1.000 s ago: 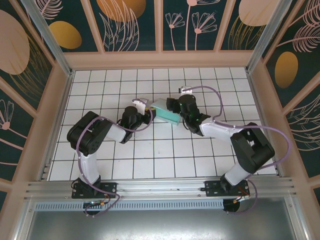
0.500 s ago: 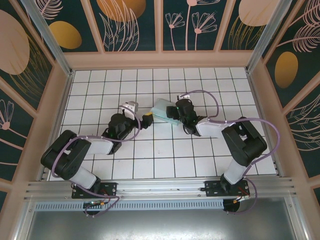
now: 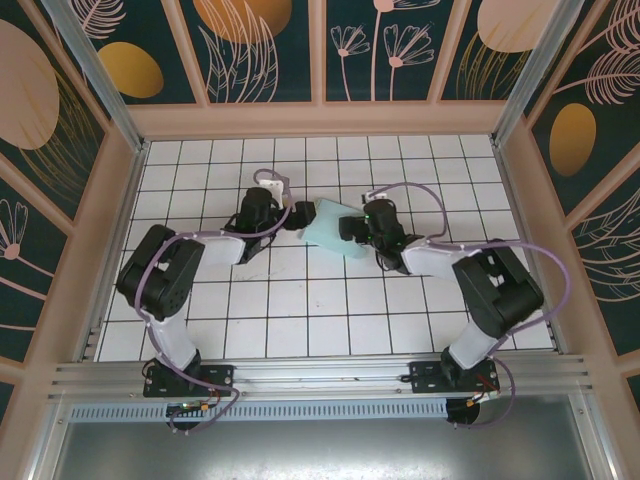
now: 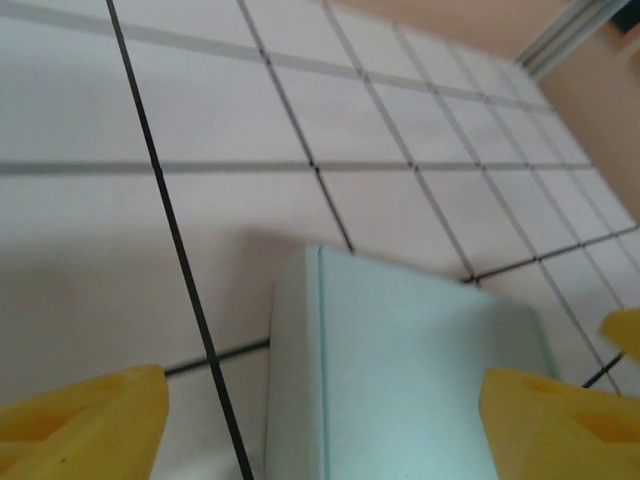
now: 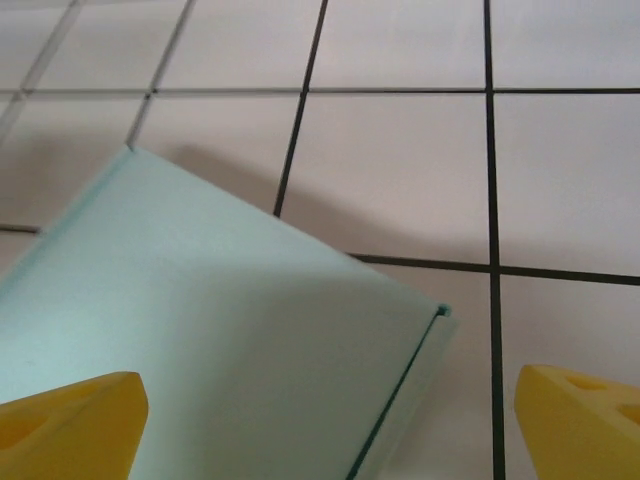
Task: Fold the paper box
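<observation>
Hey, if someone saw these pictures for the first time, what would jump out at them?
The pale aqua paper box lies on the white tiled table, toward the back middle, with the left gripper and right gripper flanking it, both open. Dark floral wall panels surround the scene.

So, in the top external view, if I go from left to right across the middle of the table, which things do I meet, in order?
left gripper → paper box → right gripper
</observation>
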Action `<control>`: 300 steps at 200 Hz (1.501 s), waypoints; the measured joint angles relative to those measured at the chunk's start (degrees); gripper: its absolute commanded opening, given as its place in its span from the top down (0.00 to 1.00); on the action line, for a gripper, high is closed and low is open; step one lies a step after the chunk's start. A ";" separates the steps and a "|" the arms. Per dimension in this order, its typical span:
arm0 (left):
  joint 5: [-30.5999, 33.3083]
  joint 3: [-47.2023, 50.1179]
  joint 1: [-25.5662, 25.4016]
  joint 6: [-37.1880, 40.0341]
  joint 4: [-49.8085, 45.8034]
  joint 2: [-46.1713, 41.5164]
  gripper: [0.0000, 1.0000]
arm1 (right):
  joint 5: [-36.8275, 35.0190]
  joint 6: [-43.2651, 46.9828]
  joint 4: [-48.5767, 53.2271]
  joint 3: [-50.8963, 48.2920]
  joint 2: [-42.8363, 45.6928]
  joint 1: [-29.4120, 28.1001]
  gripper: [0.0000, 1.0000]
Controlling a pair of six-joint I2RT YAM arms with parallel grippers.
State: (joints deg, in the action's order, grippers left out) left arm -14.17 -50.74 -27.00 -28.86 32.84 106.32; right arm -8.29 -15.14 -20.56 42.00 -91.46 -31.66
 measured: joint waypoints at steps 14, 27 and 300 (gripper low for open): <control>-1.90 -0.85 0.00 -0.31 -2.43 1.60 0.38 | 3.72 -2.58 -3.08 -2.86 2.67 2.08 0.05; -3.52 -1.38 0.00 -0.72 -3.98 2.60 0.46 | 6.58 -5.05 -5.11 -4.74 3.80 3.89 0.05; -17.77 -14.47 2.14 -4.07 -15.74 11.50 0.66 | 20.37 -20.96 -4.11 -10.27 4.42 10.91 0.07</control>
State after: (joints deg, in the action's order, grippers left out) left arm -31.94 -65.21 -24.86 -32.93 17.10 117.82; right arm 12.08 -36.10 -24.67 31.73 -87.05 -20.75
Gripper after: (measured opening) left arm 0.367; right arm 0.936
